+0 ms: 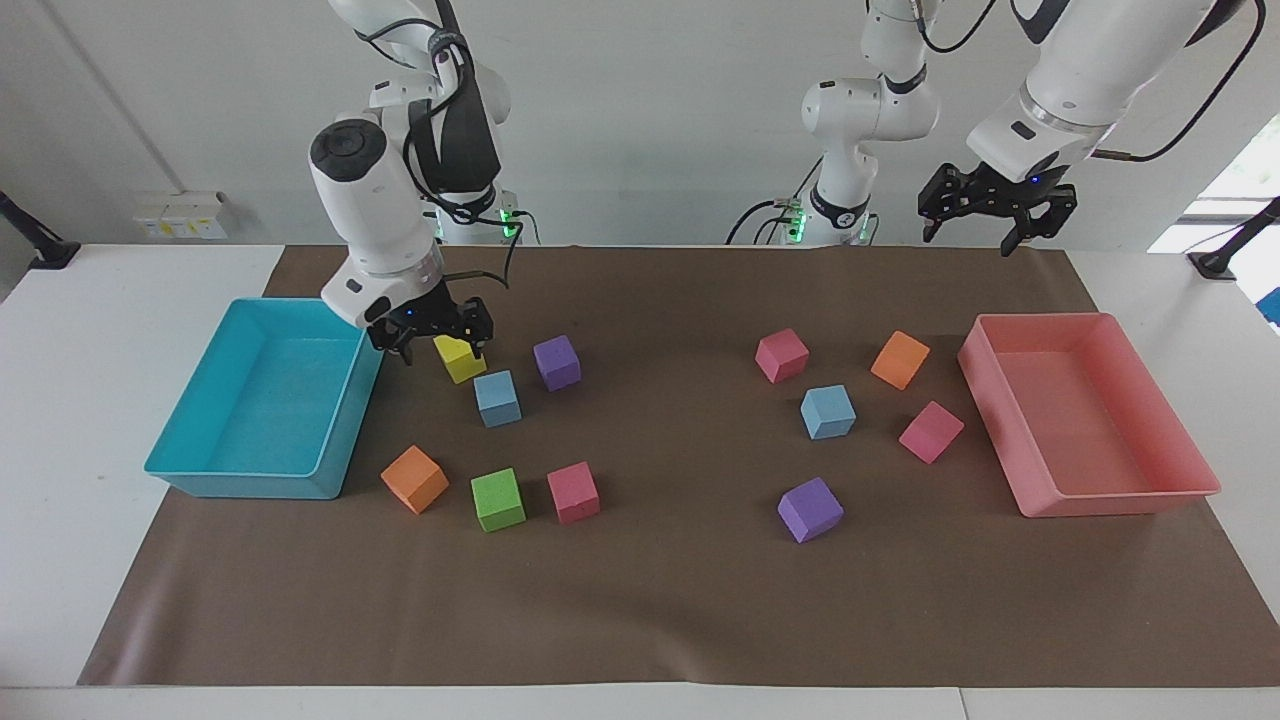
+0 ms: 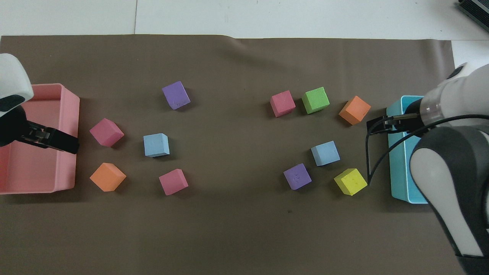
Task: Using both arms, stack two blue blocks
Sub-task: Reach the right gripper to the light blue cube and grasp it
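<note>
2 blue blocks, facing view: blue block [image 1: 497,398] by the yellow cube [image 1: 461,358], second blue block [image 1: 828,412] near the pink tray [image 1: 1090,500]. Right gripper [image 1: 436,347] spread, empty, near the yellow cube. Left gripper [image 1: 985,235] spread, empty. Overhead view: blocks well apart on the mat [image 2: 237,229].

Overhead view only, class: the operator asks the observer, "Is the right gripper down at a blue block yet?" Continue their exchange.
Observer: No. The overhead view shows the right gripper hanging low by the yellow block, not over the blue block next to it.
Operator: Are its fingers open?
Observer: Yes, open, with nothing between them.
Operator: And the left gripper?
Observer: The left gripper waits high by the pink tray's inner edge, open and empty.
</note>
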`<state>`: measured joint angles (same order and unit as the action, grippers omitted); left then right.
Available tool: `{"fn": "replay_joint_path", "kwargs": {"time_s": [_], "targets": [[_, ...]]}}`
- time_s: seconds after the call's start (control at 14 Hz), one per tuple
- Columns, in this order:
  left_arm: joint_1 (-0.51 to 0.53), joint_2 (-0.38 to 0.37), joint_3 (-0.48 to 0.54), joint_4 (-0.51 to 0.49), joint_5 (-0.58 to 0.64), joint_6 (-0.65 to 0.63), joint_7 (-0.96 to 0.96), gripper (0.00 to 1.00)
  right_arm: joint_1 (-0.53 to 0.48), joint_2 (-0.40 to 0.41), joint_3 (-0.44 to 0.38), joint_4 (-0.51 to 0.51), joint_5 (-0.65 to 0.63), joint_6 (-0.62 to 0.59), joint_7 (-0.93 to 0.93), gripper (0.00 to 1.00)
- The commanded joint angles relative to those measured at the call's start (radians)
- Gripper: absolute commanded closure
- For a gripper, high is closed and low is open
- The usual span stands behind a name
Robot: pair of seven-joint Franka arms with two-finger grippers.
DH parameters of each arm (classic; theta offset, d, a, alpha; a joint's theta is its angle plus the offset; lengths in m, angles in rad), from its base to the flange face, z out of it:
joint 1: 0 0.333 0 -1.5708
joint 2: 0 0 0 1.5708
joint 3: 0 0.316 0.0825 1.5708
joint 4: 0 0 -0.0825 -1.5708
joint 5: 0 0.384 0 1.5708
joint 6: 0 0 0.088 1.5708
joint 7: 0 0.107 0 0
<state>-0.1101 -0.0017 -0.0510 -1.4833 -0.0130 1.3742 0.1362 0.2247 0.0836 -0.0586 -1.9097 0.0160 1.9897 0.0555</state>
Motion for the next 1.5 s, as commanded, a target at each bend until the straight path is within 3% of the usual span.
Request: {"fn": "replay_joint_path", "kwargs": {"time_s": [0.0, 0.29, 0.57, 1.07, 1.43], "targets": [[0.003, -0.024, 0.0, -0.026, -0.008, 0.0, 0.005, 0.0, -0.001, 0.008, 0.0, -0.061, 0.01, 0.058, -0.052, 0.0], [0.001, -0.024, 0.0, -0.026, -0.008, 0.0, 0.005, 0.0, 0.015, 0.038, 0.0, -0.158, 0.019, 0.197, -0.098, 0.0], [0.003, -0.024, 0.0, -0.026, -0.01, 0.0, 0.003, 0.0, 0.027, 0.091, 0.0, -0.169, 0.047, 0.268, -0.161, 0.0], [0.001, -0.024, 0.0, -0.026, -0.01, 0.0, 0.005, 0.0, 0.041, 0.145, 0.0, -0.175, 0.108, 0.307, -0.436, 0.0], [0.001, -0.024, 0.0, -0.026, -0.01, 0.0, 0.003, 0.0, 0.042, 0.157, 0.0, -0.2, 0.108, 0.331, -0.439, 0.0]]}}
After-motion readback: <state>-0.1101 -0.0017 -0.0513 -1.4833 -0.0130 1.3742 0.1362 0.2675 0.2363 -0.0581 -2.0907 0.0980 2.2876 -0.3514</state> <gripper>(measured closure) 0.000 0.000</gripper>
